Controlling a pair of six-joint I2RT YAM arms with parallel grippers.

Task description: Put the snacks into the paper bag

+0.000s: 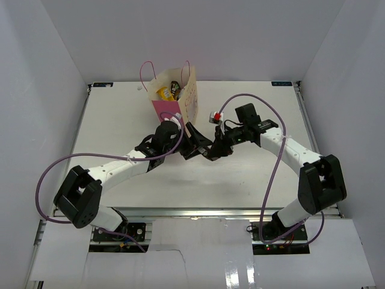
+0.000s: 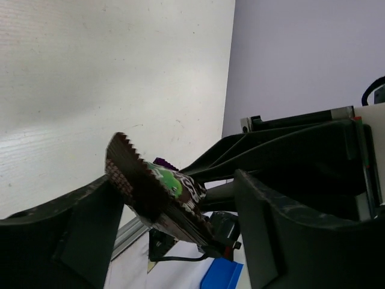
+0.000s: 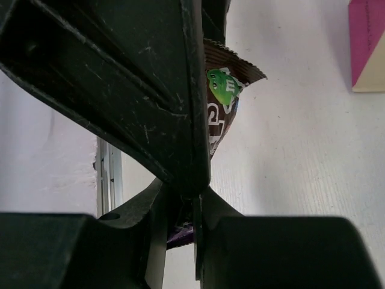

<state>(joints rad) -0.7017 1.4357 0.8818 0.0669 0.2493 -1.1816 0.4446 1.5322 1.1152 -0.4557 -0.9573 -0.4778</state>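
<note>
Closest to the right wrist camera, the right gripper (image 3: pixel 195 201) fills the lower frame in black, its two fingers brought together with only a thin slit between them. They pinch a dark brown candy packet (image 3: pixel 221 99), which rises above the fingertips showing a green cartoon figure and a crimped top edge. Its lower part is hidden inside the fingers. A purple scrap (image 3: pixel 179 233) peeks out low between them; what it is cannot be made out.

The left gripper (image 2: pixel 180 183) stands wide open, gripping nothing. In its own wrist view the packet hangs tilted in the gap between its fingers, nearer the one on the picture's left. Whether the crimped edge touches that finger cannot be told.

From overhead the two grippers meet tip to tip over the middle of the table (image 1: pixel 252 180) and hide part of the packet. The paper bag (image 1: pixel 163 111) stands upright just beyond the left gripper, toward the far edge, pink front facing the arms. Yellow packets (image 1: pixel 163 93) show in its open mouth beside something dark; the rest inside is hidden by its walls. In the right wrist view only a pink and cream corner of the bag shows, cut off at the upper right.
</note>
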